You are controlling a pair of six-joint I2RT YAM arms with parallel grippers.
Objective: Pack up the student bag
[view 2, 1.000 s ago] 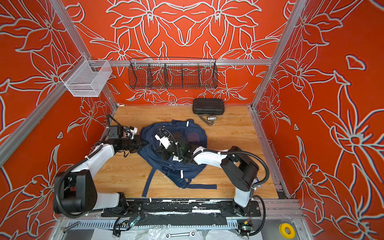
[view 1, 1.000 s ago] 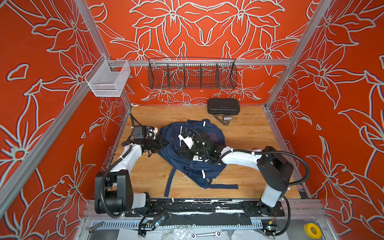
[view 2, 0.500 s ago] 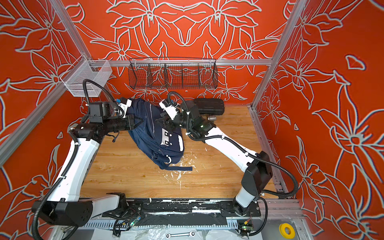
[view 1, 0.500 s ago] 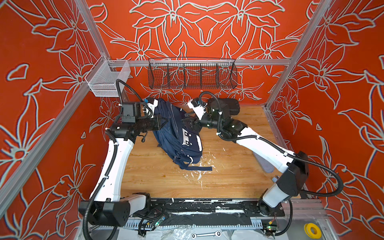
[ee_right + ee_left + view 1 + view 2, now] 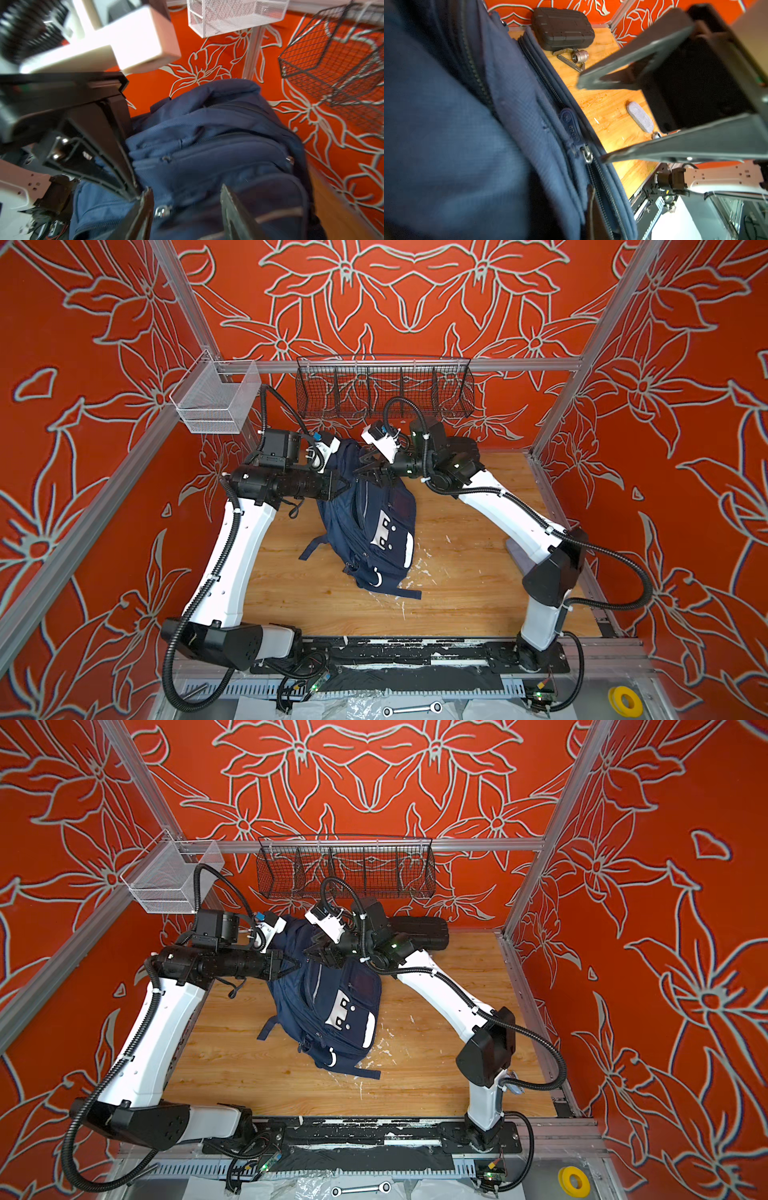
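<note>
Just under the right gripper, whose fingers are spread apart, the student bag leans with its top raised and its bottom on the wooden table. Beside that gripper, the left gripper is open at the bag's upper fabric. Behind the right gripper lies a black case.
</note>
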